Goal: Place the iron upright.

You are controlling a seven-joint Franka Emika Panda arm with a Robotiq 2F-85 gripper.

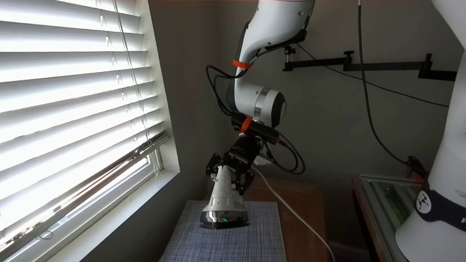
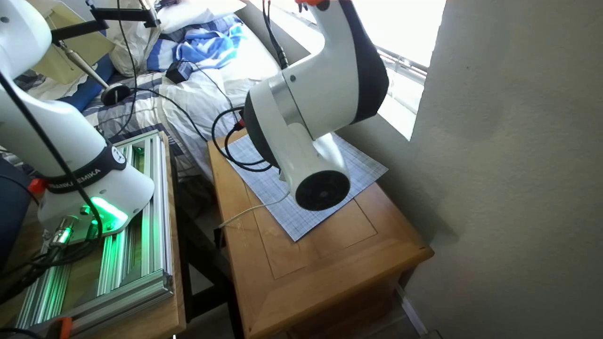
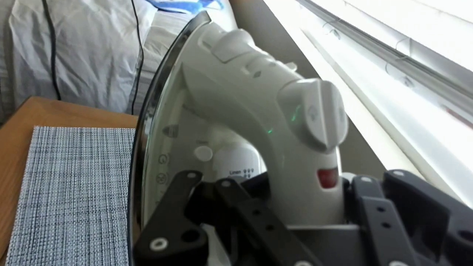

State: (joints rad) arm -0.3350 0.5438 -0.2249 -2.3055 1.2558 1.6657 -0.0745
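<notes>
The white iron (image 1: 222,193) is over the woven mat, with its chrome-edged base low and its handle up in the gripper. Whether the base touches the mat is not clear. In the wrist view the iron (image 3: 236,85) shows its arched handle, its dial and its nose pointing away toward the bed; the soleplate edge is on the left. My gripper (image 1: 228,180) is shut on the rear of the handle, one finger on each side, also in the wrist view (image 3: 303,195). In an exterior view the arm hides the iron and gripper; only the white cord (image 2: 254,208) shows.
The grey woven mat (image 1: 264,233) lies on a wooden table (image 2: 301,292). A window with blinds and a sill (image 1: 156,189) runs close along the table. A bed (image 2: 183,113) stands past the table's end. The cord trails over the table's edge toward the robot base (image 2: 103,197).
</notes>
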